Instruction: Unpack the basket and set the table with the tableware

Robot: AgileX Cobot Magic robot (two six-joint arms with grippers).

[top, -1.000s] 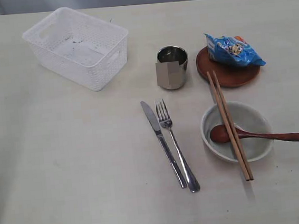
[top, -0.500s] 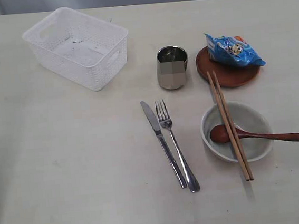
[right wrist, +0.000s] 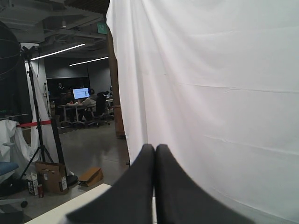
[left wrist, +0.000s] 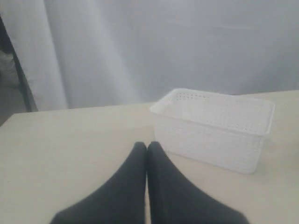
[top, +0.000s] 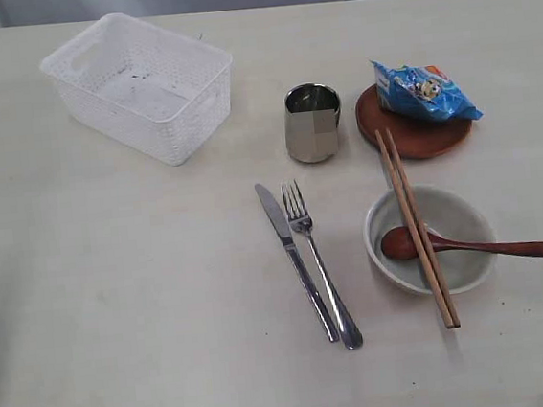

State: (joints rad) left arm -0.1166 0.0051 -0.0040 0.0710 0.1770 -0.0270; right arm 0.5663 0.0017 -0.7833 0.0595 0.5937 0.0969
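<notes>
Across the last second nothing on the worktop [top: 146,302] has moved: every piece lies where it lay, and neither arm shows in the exterior view. The basket [top: 140,86] sits in the upper left of the frame, and no tableware shows inside it. The steel cup [top: 313,122] stands upright near the middle. To its right is the wooden plate [top: 417,132], with a blue snack packet [top: 424,91] lying on it. Below the cup, the knife [top: 294,259] and fork [top: 321,266] lie side by side, just apart. At the lower right, the bowl [top: 386,271] holds the spoon [top: 507,249], whose handle runs out toward the right edge. The chopsticks [top: 416,228] rest across the bowl's rim.

The left pincer [left wrist: 146,148] is closed on nothing and is held back from the basket [left wrist: 215,128]. The right pincer [right wrist: 154,149] is also closed and empty, lifted toward a white curtain well off the worktop.

Such stillness, with both arms withdrawn, suggests the unpacking is finished and the setting is essentially done
</notes>
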